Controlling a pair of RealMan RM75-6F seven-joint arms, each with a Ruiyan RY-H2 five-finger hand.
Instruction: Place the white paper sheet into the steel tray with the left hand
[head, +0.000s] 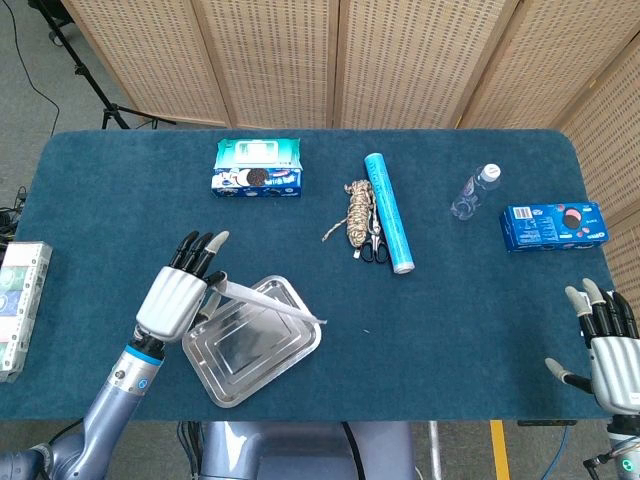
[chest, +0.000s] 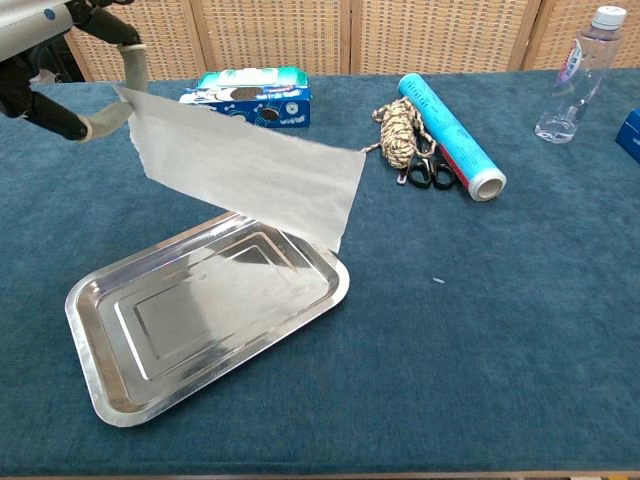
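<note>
One white paper sheet (head: 272, 301) showed in the head view almost edge-on, as a thin pale strip running from the left hand (head: 178, 298) rightward and slightly toward the table's near edge, over the rectangular steel tray (head: 222, 375). The left hand pinched the sheet's left end, its other fingers extended upward, beside the tray's left far corner. The tray lay diagonally on the dark blue cloth table (head: 450, 320), with nothing seen lying on its floor. Well beyond it lay a teal-topped blue biscuit packet (head: 258, 167), a coil of tan rope (head: 357, 212), black-handled scissors (head: 374, 246) and a light blue cylindrical roll (head: 389, 210), the last three touching or nearly so. A clear plastic bottle (head: 474, 191) and a blue biscuit box (head: 555, 225) sat toward the right. The right hand (head: 608, 345) hovered at the near right corner, fingers spread, holding nothing.

Seen from the chest view, the sheet (chest: 250, 170) hung in the air, held at its upper left corner by the left hand (chest: 60, 60), its long axis sloping down to the right. Its lower right corner dipped close to the tray's (chest: 95, 400) far right rim; whether it touched was unclear. The sheet partly hid the biscuit packet (chest: 250, 95). The rope (chest: 398, 135), scissors (chest: 425, 170), roll (chest: 450, 135) and bottle (chest: 578, 80) stood clear to the right.
</note>
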